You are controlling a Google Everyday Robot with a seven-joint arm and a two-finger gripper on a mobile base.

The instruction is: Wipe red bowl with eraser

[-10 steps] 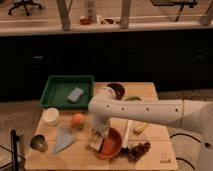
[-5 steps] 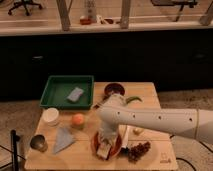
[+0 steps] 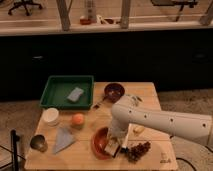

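The red bowl (image 3: 99, 141) is sitting near the front edge of the bench (image 3: 150, 95), with only a narrow strip of bare wood between its rim and that edge. A bunch of dark grapes (image 3: 139, 150) is crowding it on the right, just beside the rim, and a yellowish block (image 3: 138, 129) is lying behind the grapes. On the left a blue-grey cloth (image 3: 63, 139) is lying near, with an orange ball (image 3: 77, 119) behind it. The bench's back-right corner is offering the most open wood. The white arm (image 3: 165, 122) is stretching in from the right and bending down at the wrist. The gripper (image 3: 113, 146) is pointing down into the bowl's right half, its fingers shut at about rim height.
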